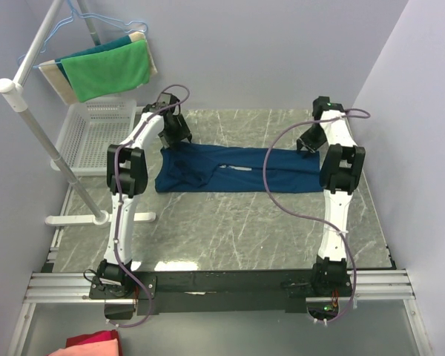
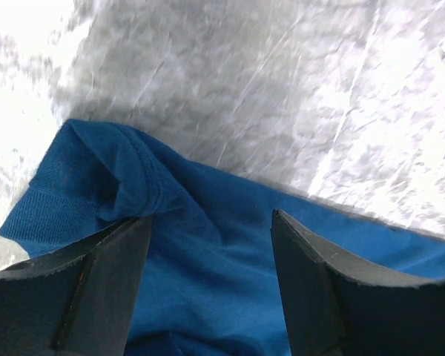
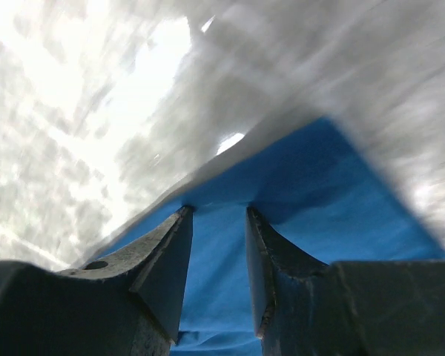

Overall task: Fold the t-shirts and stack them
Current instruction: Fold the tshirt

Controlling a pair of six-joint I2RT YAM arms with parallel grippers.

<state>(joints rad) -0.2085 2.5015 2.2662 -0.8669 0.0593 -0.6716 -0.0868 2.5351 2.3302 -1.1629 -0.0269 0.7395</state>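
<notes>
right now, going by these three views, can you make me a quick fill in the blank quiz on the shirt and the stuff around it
1. The t-shirt spread on the table is the colour ___.
2. The towel hanging from the rack is the colour ___.
3. The white basket sits on the side of the ___ arm.
4. Over the shirt, the left gripper has its fingers ___.

Missing words: blue; green; left; open
</notes>
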